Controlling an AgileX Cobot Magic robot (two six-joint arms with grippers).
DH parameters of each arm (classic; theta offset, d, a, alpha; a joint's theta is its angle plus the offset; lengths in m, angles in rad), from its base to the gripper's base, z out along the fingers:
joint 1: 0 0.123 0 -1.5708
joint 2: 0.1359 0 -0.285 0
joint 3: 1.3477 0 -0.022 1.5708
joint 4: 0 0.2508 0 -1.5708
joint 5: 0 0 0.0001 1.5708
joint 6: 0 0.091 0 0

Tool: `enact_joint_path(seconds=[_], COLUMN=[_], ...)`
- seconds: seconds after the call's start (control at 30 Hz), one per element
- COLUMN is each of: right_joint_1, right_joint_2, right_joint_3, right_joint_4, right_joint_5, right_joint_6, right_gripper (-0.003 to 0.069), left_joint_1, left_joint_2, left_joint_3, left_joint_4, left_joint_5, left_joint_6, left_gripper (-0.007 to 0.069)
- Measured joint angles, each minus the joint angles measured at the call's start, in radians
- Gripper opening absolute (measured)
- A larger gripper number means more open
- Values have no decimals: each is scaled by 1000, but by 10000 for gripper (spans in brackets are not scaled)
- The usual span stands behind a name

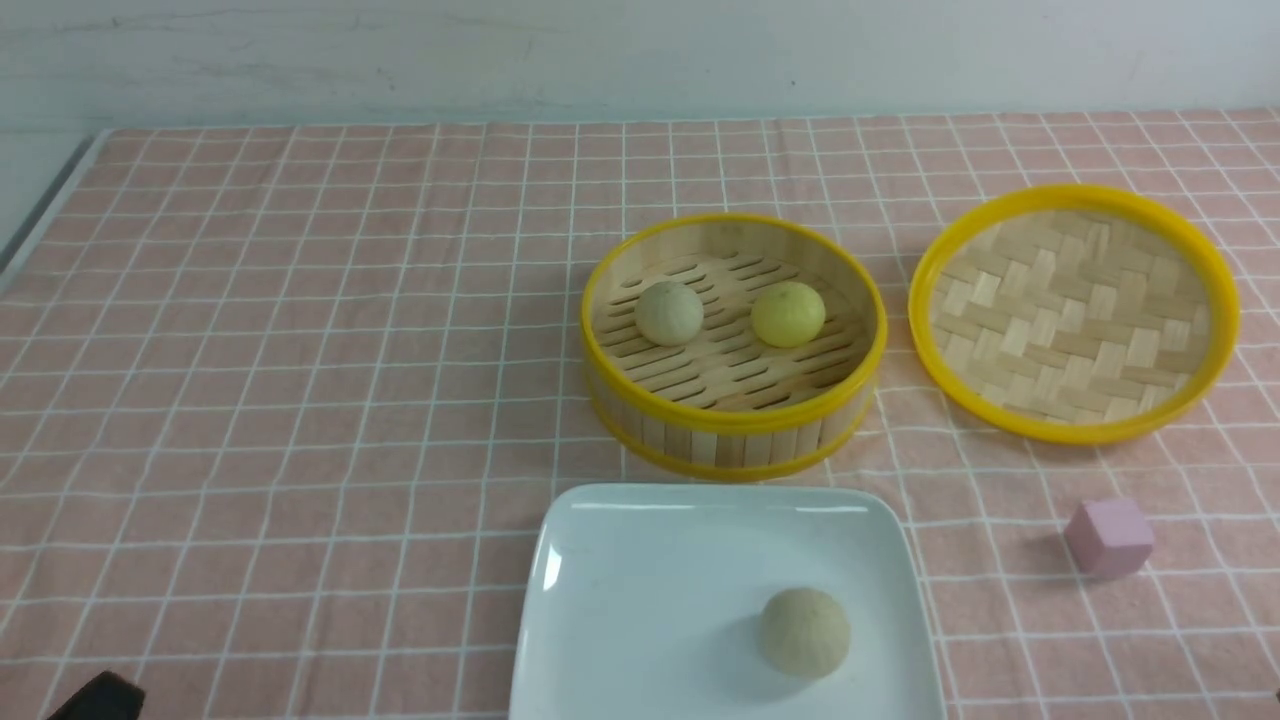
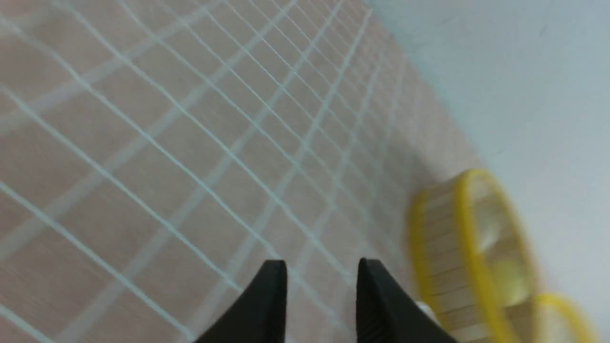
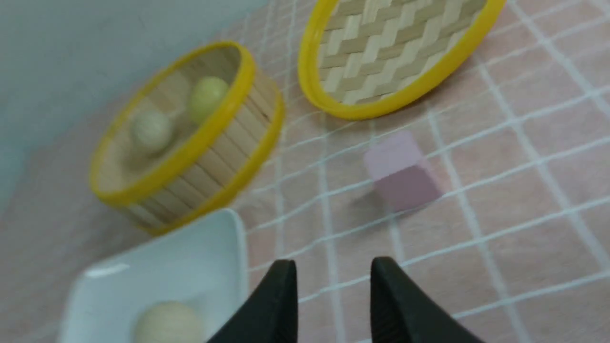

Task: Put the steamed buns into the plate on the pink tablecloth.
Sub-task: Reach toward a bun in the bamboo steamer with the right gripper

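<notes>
On the pink tablecloth (image 1: 300, 350) stands the white square plate (image 1: 640, 590) at the near middle, with one beige steamed bun (image 1: 804, 631) lying in it. Just behind it, the bamboo steamer (image 1: 730, 420) holds a second beige bun (image 1: 669, 312) and a pale yellow bun (image 1: 788, 314). My left gripper (image 2: 321, 264) hangs open over bare cloth, left of the steamer (image 2: 448, 257). My right gripper (image 3: 333, 263) is open and empty above the cloth, beside the plate (image 3: 190, 267) and its bun (image 3: 167, 321). In the front view only a dark tip (image 1: 100, 698) of the left gripper shows.
The woven bamboo lid (image 1: 1075, 310) lies flat to the right of the steamer. A small pink cube (image 1: 1108, 537) sits on the cloth right of the plate, seen also in the right wrist view as the cube (image 3: 402, 171). A pale wall runs behind the table.
</notes>
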Motion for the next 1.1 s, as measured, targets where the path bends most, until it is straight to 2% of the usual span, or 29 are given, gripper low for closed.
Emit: enact_joint_path(seconds=[0.03, 0.07, 0.13, 0.23, 0.4, 0.47, 0.53, 0.57, 0.6, 0.63, 0.67, 0.73, 0.87, 1.0, 1.03, 1.07, 1.1], right_joint_1=[0, 0, 0, 0, 0, 0, 0, 0, 0, 0, 0, 0, 0, 22, 46, 103, 146], right_joint_2=[0, 0, 0, 0, 0, 0, 12, 20, 63, 109, 131, 283, 636, 891, 953, 1027, 1082], right_joint_3=[1, 1, 1, 1, 0, -25, -121, -140, -226, -281, -292, -410, -566, -634, -646, -658, -670], right_joint_4=[13, 100, 173, 244, 292, 294, 259, 248, 195, 158, 150, 64, -11, 85, 161, 296, 364], right_joint_5=[0, -6, -12, -12, -28, -40, -44, -43, -18, 18, 27, 188, 496, 670, 702, 722, 720], right_joint_6=[7, 48, 64, 71, 70, 33, -113, -126, -224, -270, -277, -316, -336, -500, -587, -730, -804], right_gripper=[239, 239, 239, 239, 233, 206, 114, 105, 32, 2, -3, -10, -10, -8, -5, -3, 0], left_joint_1=[0, 0, 0, 0, 0, 0, 0, 0, 0, 0, 0, 0, 0, 0, 0, 0, 0], left_joint_2=[0, 0, 0, 0, 0, 0, 0, 0, 11, 36, 43, 166, 428, 627, 662, 721, 754], left_joint_3=[0, 1, 1, 1, 1, -15, -107, -126, -198, -252, -262, -372, -475, -498, -499, -500, -500], left_joint_4=[-17, -135, -228, -275, -283, -283, -279, -277, -265, -253, -250, -221, -180, -167, -168, -175, -186], left_joint_5=[-2, -9, -16, -29, -69, -60, -5, -1, 44, 92, 104, 283, 569, 655, 654, 645, 637], left_joint_6=[-24, -104, -159, -184, -181, -136, 6, 18, 119, 185, 197, 321, 438, 518, 541, 583, 605], left_gripper=[240, 240, 240, 240, 236, 212, 141, 126, 62, 34, 34, 5, 1, 1, 1, 1, 1])
